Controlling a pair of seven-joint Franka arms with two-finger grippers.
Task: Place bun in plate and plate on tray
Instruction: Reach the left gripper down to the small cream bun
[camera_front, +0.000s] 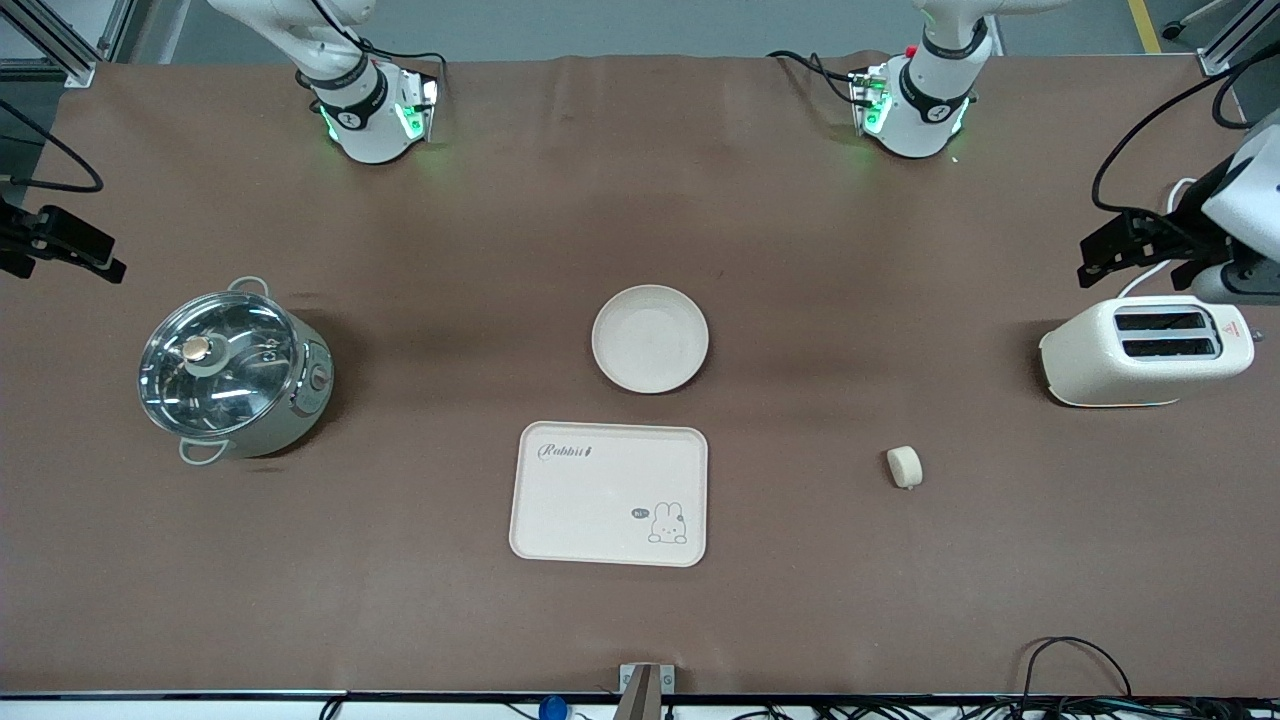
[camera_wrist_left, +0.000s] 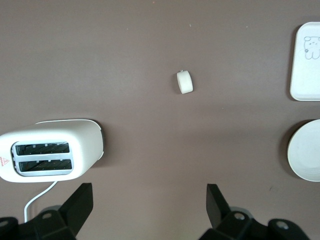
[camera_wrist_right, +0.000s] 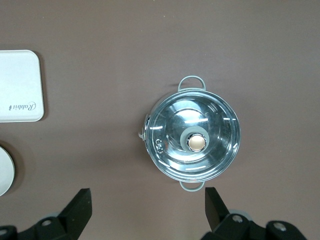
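The small cream bun (camera_front: 904, 467) lies on the brown table, nearer the front camera than the toaster, toward the left arm's end. It also shows in the left wrist view (camera_wrist_left: 185, 82). The round plate (camera_front: 650, 338) sits mid-table, empty. The rectangular Rabbit tray (camera_front: 608, 493) lies just nearer the camera than the plate, also empty. My left gripper (camera_front: 1120, 255) hangs open and empty above the table beside the toaster (camera_wrist_left: 149, 197). My right gripper (camera_front: 60, 248) hangs open and empty above the table by the pot (camera_wrist_right: 147, 200).
A white toaster (camera_front: 1145, 350) stands at the left arm's end, with its cord. A steel pot with a glass lid (camera_front: 232, 372) stands at the right arm's end. Cables lie along the table's front edge.
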